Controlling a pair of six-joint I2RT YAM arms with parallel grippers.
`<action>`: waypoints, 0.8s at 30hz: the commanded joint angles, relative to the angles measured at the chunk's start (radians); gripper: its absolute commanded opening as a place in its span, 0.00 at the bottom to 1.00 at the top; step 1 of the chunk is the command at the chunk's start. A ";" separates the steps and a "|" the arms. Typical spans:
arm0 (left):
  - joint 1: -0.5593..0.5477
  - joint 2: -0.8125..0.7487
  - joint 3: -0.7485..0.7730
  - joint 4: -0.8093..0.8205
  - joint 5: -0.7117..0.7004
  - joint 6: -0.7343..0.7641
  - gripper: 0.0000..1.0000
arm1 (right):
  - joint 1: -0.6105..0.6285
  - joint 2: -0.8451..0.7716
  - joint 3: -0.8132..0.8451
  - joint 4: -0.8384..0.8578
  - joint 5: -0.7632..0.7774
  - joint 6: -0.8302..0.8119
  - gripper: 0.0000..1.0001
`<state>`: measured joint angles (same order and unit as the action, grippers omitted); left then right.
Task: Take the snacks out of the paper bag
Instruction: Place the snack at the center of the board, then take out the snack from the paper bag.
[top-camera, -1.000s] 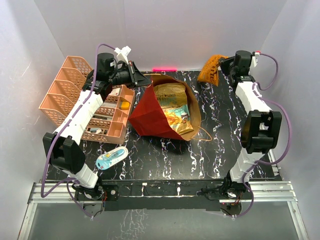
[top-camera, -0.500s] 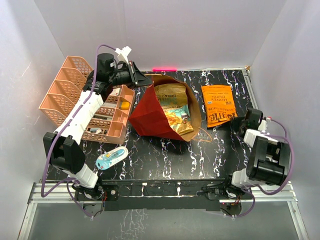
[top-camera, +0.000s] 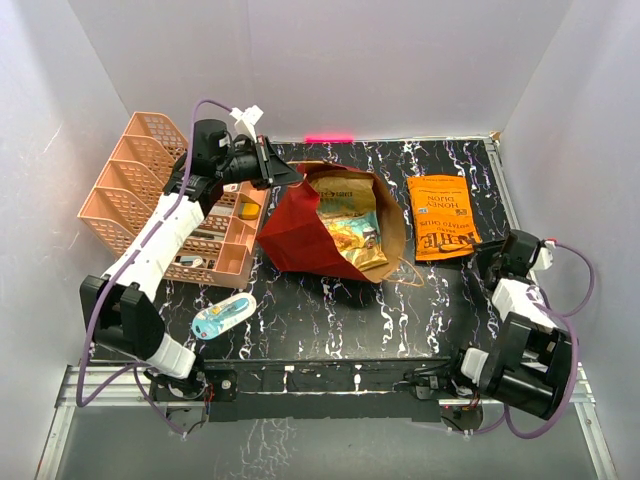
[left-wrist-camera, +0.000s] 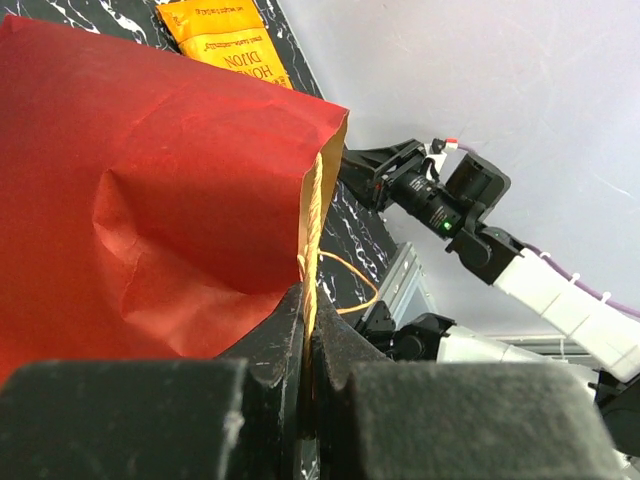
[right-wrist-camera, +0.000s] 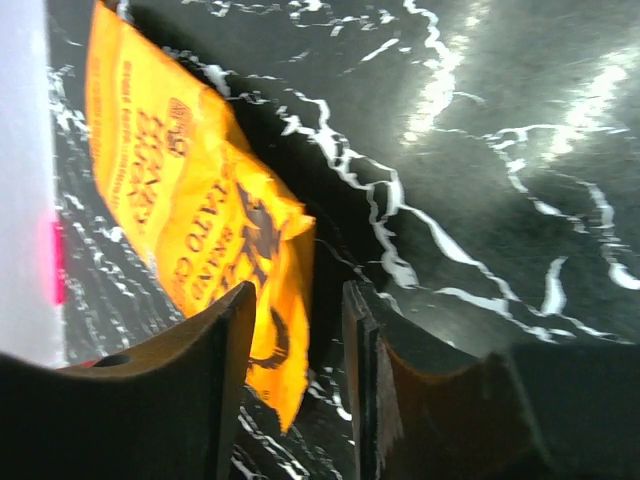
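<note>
The paper bag (top-camera: 298, 232), red outside and brown inside, lies on its side with its mouth facing right. Several snacks (top-camera: 350, 222) show inside it, gold and teal packets. My left gripper (top-camera: 284, 171) is shut on one of the bag's twine handles and holds the mouth open; in the left wrist view its jaws (left-wrist-camera: 308, 312) pinch the twine. The orange chip bag (top-camera: 442, 215) lies flat on the table, right of the paper bag. My right gripper (top-camera: 489, 259) is open and low by the chip bag's near corner (right-wrist-camera: 190, 225), holding nothing.
A pink plastic basket organizer (top-camera: 165, 205) stands at the left. A blue-white blister-packed item (top-camera: 222, 317) lies in front of it. The bag's other twine handle (top-camera: 407, 270) trails on the black marbled table (top-camera: 330, 320). White walls close in the back and sides.
My right arm brought the orange chip bag from the far right corner, laid it on the table, let go and drew back toward the near right. The left gripper kept hold of the bag handle.
</note>
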<state>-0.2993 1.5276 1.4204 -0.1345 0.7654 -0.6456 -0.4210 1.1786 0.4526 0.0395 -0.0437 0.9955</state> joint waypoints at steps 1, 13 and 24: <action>-0.006 -0.085 0.000 -0.047 0.005 0.078 0.00 | -0.052 -0.032 0.075 -0.160 0.006 -0.193 0.46; -0.017 -0.066 0.075 -0.077 -0.004 0.091 0.00 | 0.044 -0.332 0.228 -0.229 -0.554 -0.482 0.72; -0.018 -0.050 0.084 -0.083 -0.015 0.081 0.00 | 0.662 -0.399 0.288 -0.089 -0.410 -0.459 0.75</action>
<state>-0.3164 1.4982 1.4666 -0.2180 0.7300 -0.5613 0.1234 0.7895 0.6567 -0.1749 -0.5079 0.5545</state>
